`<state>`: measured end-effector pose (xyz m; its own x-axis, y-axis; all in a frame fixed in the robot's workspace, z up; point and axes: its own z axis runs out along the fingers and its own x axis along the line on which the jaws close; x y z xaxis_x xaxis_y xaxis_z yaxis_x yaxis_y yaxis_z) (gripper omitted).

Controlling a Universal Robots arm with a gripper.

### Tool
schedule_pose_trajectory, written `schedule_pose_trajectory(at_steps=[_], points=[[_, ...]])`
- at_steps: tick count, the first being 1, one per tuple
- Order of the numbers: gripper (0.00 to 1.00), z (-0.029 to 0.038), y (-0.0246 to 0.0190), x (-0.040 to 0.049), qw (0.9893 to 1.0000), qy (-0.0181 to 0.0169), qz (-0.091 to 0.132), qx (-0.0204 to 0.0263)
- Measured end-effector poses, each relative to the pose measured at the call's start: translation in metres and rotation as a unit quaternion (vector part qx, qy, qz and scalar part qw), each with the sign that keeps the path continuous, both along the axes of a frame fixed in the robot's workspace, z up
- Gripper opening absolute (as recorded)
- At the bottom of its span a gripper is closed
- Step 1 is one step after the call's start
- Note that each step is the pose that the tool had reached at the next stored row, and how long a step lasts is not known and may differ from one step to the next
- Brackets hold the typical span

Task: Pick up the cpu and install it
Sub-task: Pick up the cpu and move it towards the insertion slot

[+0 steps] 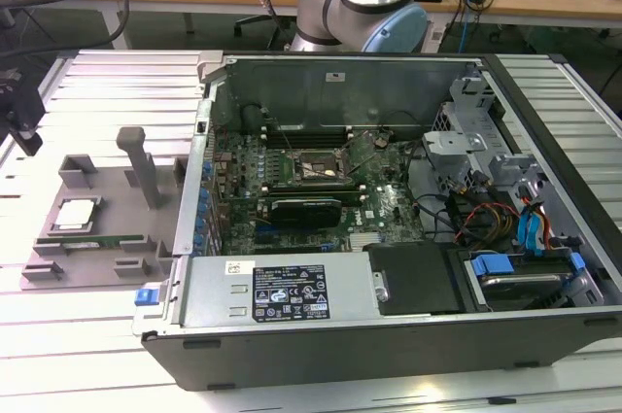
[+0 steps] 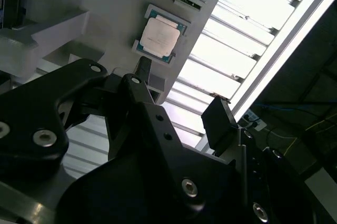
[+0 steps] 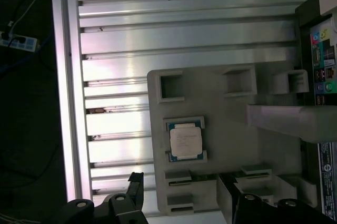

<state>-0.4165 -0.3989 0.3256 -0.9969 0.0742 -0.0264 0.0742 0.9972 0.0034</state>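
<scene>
The gripper's black body is seen closest to the lens in the second wrist view, with the gripper (image 2: 179,89) spread wide: its 2 fingers (image 2: 143,68) are held well apart and nothing is gripped between them. The cpu (image 2: 159,35) is seen beyond the fingertips, clear of both and untouched, lying flat with its silver-grey top upward in a square recess of a grey fixture (image 2: 105,2). In the first wrist view the gripper (image 3: 180,182) is again shown open, and the cpu (image 3: 185,140) is lined up roughly with the gap between the 2 fingers, a little ahead of them on the grey fixture (image 3: 226,124). The fixture is carried on a slatted metal table (image 3: 158,39). In the exterior view the gripper (image 1: 24,136) is held above the table near the fixture's far corner, with the cpu (image 1: 75,214) below it and near. An open computer case (image 1: 292,335) is seen past the fixture, well apart from the gripper, with a motherboard socket (image 1: 311,165) exposed inside.
</scene>
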Motion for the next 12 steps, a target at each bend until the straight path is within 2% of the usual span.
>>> schedule_pose_trajectory(at_steps=[12], points=[[0.66,-0.0040,0.0000,0.0000,1.0000,0.0000,0.000,0.0000]])
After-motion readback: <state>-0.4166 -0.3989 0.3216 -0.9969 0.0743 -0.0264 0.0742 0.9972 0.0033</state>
